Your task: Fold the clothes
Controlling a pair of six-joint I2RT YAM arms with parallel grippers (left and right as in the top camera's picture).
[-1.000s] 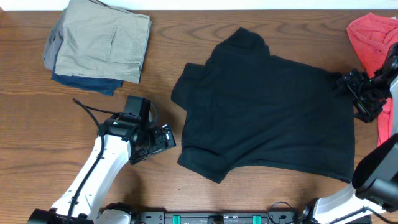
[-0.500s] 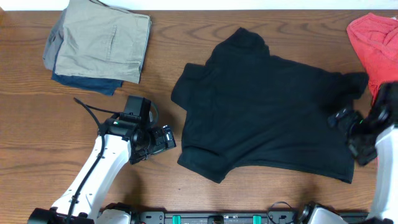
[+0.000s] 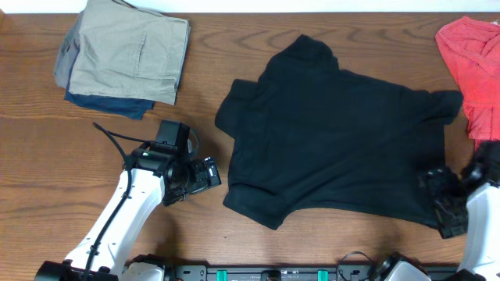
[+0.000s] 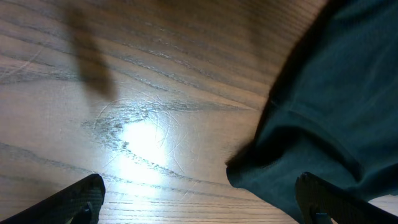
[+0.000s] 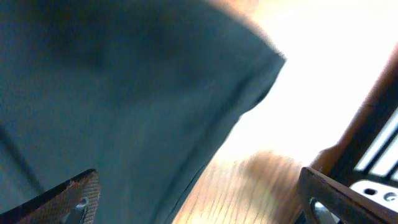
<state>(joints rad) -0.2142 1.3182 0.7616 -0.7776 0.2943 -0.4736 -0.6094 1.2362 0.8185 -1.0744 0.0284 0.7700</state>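
Note:
The black T-shirt lies spread on the wooden table, sleeves toward the left, hem toward the right. My left gripper is open just left of the lower sleeve; the left wrist view shows the sleeve corner ahead of the open fingers. My right gripper is open over the shirt's lower right hem corner; the right wrist view shows the hem edge between the spread fingers, blurred. No lettering or tag shows.
A stack of folded clothes, khaki on dark blue, lies at the back left. A red garment lies at the back right edge. The table's front edge with a rail is near both arm bases.
My right gripper has moved from the shirt's upper right corner near the red garment down to the lower right hem corner. The left arm has not moved.

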